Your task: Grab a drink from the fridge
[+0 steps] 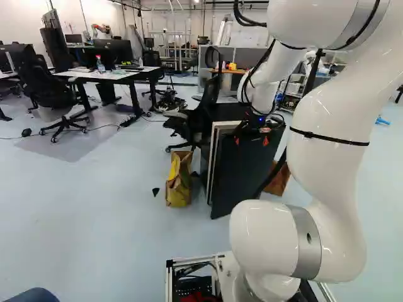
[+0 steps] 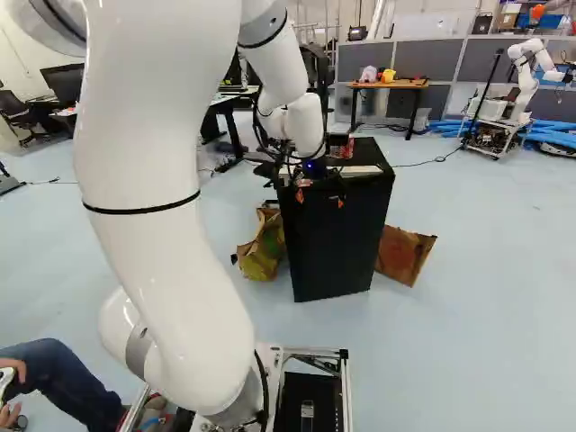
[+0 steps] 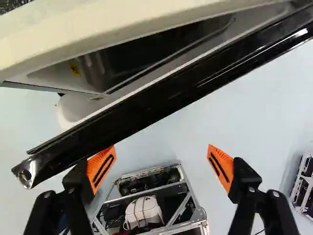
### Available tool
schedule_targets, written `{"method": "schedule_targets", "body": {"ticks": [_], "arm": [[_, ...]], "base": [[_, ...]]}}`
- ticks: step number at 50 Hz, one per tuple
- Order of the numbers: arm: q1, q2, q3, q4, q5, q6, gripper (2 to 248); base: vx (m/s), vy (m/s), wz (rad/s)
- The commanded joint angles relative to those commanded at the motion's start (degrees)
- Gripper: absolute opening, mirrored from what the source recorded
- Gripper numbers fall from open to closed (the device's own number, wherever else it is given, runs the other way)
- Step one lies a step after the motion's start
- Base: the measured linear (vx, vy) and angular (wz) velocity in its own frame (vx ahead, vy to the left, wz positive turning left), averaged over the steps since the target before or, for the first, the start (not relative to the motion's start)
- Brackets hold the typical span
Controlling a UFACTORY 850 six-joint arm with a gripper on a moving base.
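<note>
While fingers (image 1: 266, 141) gape, door (image 3: 142, 111) seems ajar.

Black fridge (image 2: 371, 157), upright on floor (image 2: 486, 279), door (image 1: 242, 173) ajar

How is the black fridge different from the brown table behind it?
The fridge is a black box; the table is a flat brown top on thin legs. The fridge has a door, standing partly open; the table has no door. Both have things on top.
</note>
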State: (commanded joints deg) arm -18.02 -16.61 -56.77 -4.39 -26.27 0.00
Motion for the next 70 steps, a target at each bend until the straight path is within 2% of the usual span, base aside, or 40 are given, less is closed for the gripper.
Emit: {"method": "schedule_targets", "body": {"ticks": [31, 70], "arm": [[1.5, -2.4, -3.1, -1.1, 2.7, 0.0, 247], [1.6, -2.5, -3.2, -2.5, 7.2, 0.0, 247]], "base": [[0.0, 0.0, 0.0], [0.0, 0.0, 0.0]]}}
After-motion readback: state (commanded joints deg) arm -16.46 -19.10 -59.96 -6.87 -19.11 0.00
